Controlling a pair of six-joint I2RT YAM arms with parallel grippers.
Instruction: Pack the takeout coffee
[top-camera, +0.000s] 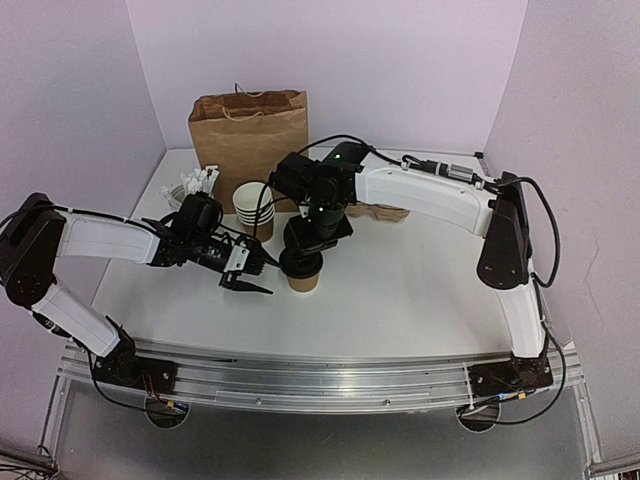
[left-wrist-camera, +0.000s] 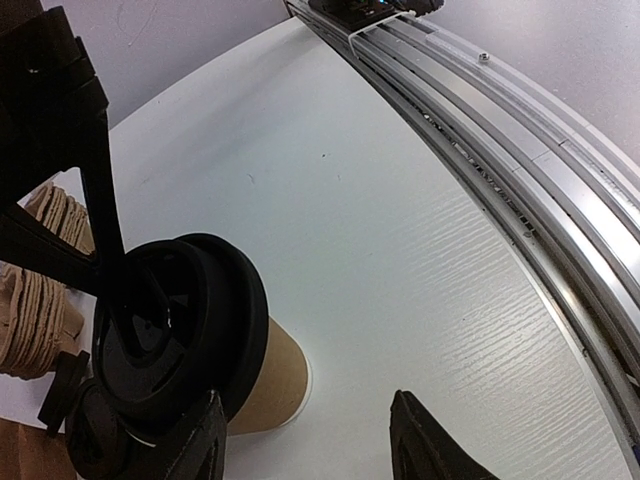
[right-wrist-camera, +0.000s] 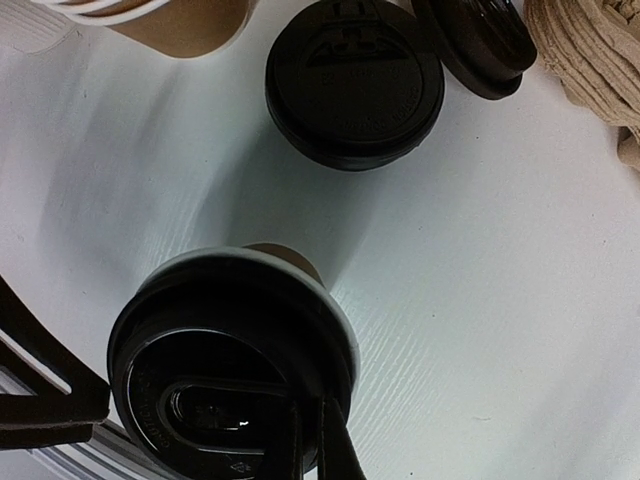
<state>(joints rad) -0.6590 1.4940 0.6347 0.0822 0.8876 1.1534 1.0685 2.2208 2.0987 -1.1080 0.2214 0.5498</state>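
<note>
The takeout coffee (top-camera: 302, 274), a small brown paper cup with a black lid, stands upright on the white table just left of centre. My right gripper (top-camera: 303, 256) is directly above it and is shut, its tips resting on the lid (right-wrist-camera: 230, 370). Around that lid the cup's white rim still shows. My left gripper (top-camera: 250, 272) is open on the cup's left. In the left wrist view the cup wall (left-wrist-camera: 268, 380) sits just beyond the left fingertip (left-wrist-camera: 205, 440), mostly outside the gap, and nothing is clamped.
A brown paper bag (top-camera: 250, 128) stands open at the back. A stack of lidless cups (top-camera: 255, 208) is behind the coffee, with wrapped straws (top-camera: 190, 184) to its left. Spare black lids (right-wrist-camera: 355, 85) and cardboard carriers (right-wrist-camera: 590, 60) lie nearby. A metal rail (left-wrist-camera: 500, 130) borders the near edge.
</note>
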